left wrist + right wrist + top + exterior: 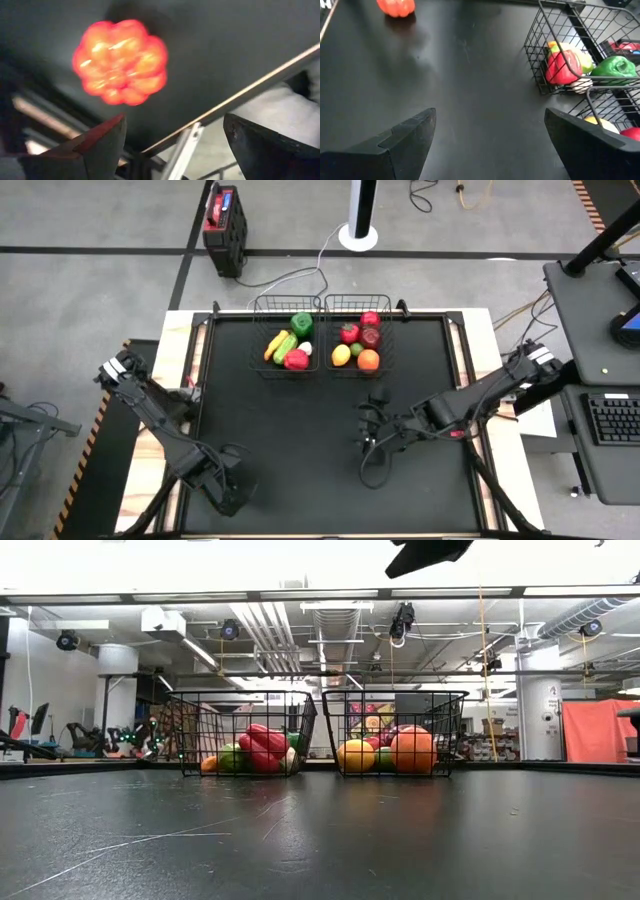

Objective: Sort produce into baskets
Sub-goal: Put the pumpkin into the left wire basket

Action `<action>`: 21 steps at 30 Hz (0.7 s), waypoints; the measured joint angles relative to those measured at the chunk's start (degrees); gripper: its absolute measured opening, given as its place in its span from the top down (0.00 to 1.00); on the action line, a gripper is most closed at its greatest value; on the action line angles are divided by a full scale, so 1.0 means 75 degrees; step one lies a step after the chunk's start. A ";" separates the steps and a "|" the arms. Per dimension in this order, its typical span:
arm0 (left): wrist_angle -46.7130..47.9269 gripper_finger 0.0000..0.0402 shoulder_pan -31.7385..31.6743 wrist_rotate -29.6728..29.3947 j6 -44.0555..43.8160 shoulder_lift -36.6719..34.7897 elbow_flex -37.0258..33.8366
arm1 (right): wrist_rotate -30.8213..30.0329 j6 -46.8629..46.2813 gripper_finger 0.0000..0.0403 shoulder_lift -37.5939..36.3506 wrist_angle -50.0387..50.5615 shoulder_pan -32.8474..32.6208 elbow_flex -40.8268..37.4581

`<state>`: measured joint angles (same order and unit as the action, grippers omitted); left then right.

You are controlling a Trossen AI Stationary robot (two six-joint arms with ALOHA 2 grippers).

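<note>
The 2 black wire-mesh baskets stand side by side, touching, at the far edge of the black table (300, 440). The left basket (287, 348) holds a green pepper (302, 323), a red pepper (296, 360), a green cucumber and a yellow banana. The right basket (358, 340) holds round pieces: red ones, a yellow lemon (341, 355) and an orange fruit (368, 360). The mesh is thin and open, so the glossy plastic shapes show through the walls in the low view.

In front of the baskets the matte dark surface is wide and free, with only faint scratches on it.

1 piece is outside the baskets: an orange-red lumpy pepper (120, 61) lying near the near left edge of the table, close to the metal border strip. The left gripper (172, 145) hangs over it with its jaws spread wide, grasping nothing; the pepper is between and beyond the 2 dark fingers, not touching them.

The right gripper (372, 420) is over the middle of the table, well apart from the baskets, jaws released wide and empty. Its wrist view shows the same orange-red pepper (395, 7) far across the surface.
</note>
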<state>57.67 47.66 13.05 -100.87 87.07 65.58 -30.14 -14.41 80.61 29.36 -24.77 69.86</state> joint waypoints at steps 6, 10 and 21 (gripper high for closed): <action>0.0299 0.22 0.0329 -0.0450 -0.0054 0.0000 0.0000 | 0.0002 -0.0020 0.10 0.0128 -0.0016 0.0000 -0.0002; 0.0353 0.22 0.0347 -0.0877 -0.0054 0.0000 0.0000 | 0.0001 -0.0067 0.10 0.0127 -0.0081 0.0000 -0.0002; 0.0501 0.22 0.0384 -0.1425 -0.0033 0.0000 -0.0012 | 0.0004 0.0003 0.10 0.0127 -0.0189 0.0000 -0.0004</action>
<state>61.43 50.54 2.37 -101.11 87.07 65.49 -30.11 -14.39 81.56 27.94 -24.77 69.82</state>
